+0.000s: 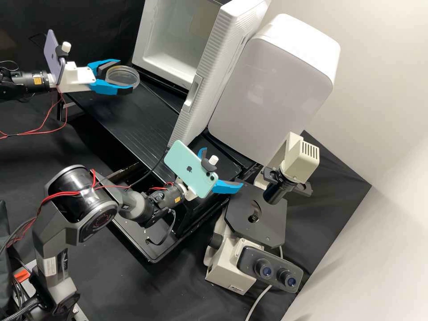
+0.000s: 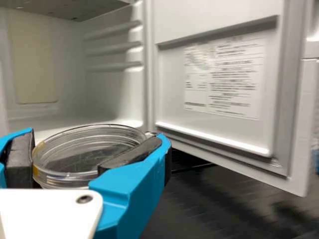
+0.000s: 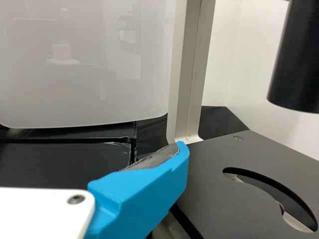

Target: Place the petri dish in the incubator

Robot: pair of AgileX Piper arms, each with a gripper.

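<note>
A: Where is the petri dish [image 2: 87, 154]?
B: Far left, squeezed in the left claw [image 1: 122, 76], just outside the open incubator [image 1: 178, 40].
A: And the right claw [image 1: 232, 185]?
B: By the microscope [image 1: 254, 218] — can't tell how wide.

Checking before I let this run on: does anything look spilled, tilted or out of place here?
Nothing stands out. The petri dish is held level and intact in the left end effector, in front of the incubator, whose door stands wide open. No spill shows on the bench.
</note>
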